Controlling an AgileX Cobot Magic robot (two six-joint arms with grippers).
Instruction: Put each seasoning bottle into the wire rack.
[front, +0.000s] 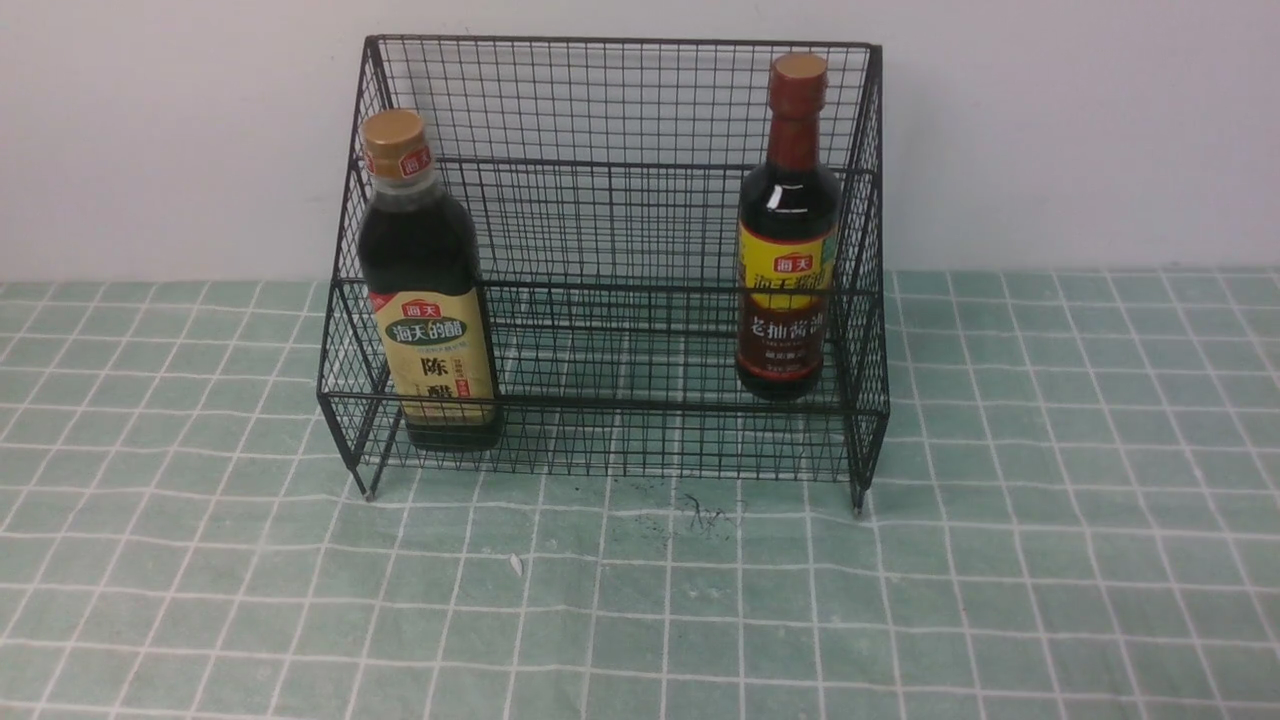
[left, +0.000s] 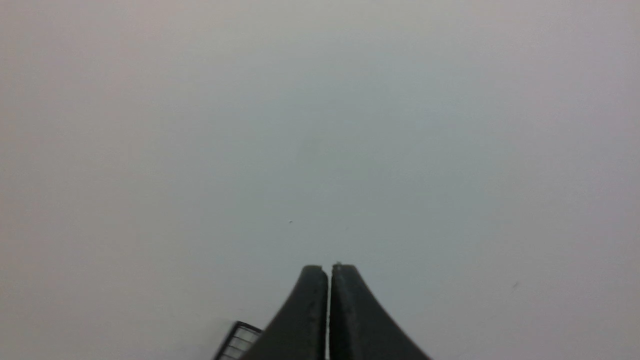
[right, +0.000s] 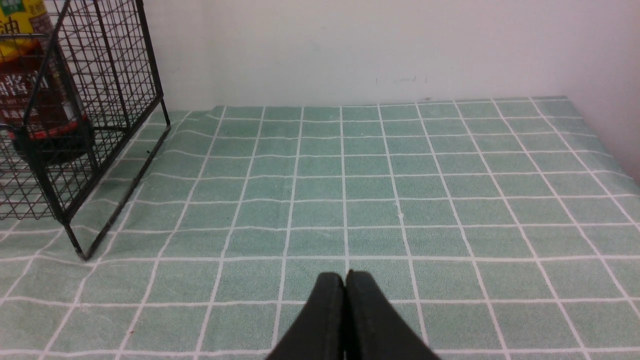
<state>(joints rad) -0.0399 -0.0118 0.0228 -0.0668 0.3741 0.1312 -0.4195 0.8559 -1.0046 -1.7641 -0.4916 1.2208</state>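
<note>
Beside the rack's right side, well clear of it, the right hand hangs low over the table with its fingers pressed together and nothing between them; the red-capped bottle shows through the mesh at the near edge of that wrist view. From the left wrist view, the left hand is likewise closed and empty, facing a blank pale wall, with only a corner of wire mesh showing beside it. Neither hand appears in the front view. Green checked cloth lies bare in front of the rack and out to both sides, and the wall stands close behind. Inside the rack both bottles stand upright: the gold-capped bottle at the front of the left end against the side mesh, the red-capped bottle farther back near the right end, with open shelf between them.
</note>
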